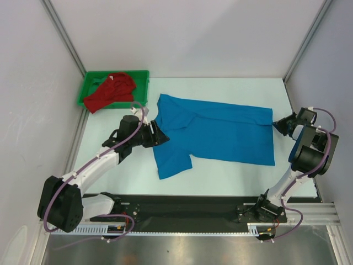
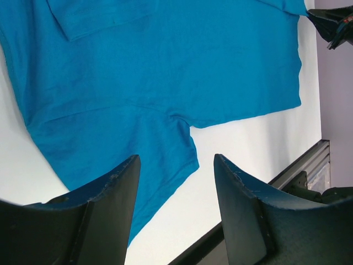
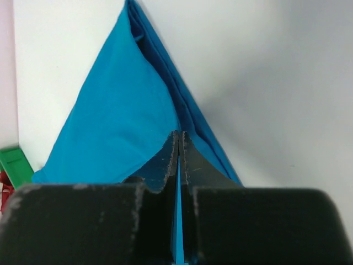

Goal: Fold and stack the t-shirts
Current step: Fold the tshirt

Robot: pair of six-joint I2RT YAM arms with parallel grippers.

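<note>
The bright blue short-sleeved cloth shirt (image 1: 220,132) lies flat in the middle of the white worktop (image 1: 231,176), its long axis left to right and its collar leftward. A green plastic tray (image 1: 142,74) at the far left corner holds the crumpled red cloth shirt (image 1: 110,91). The left pincer (image 1: 160,134) is spread above the blue shirt's collar end. The right pincer (image 1: 279,126) pinches the shirt's far right hem corner.

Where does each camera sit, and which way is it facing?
Top external: above and behind, looking down on the table; left arm and right arm show whole.
Left wrist: on the left arm, facing across the blue shirt toward the right gripper; left gripper open in the foreground.
Right wrist: low at the shirt's corner, facing the green tray; its fingers shut on blue cloth.
Shared: all three show the blue shirt.
</note>
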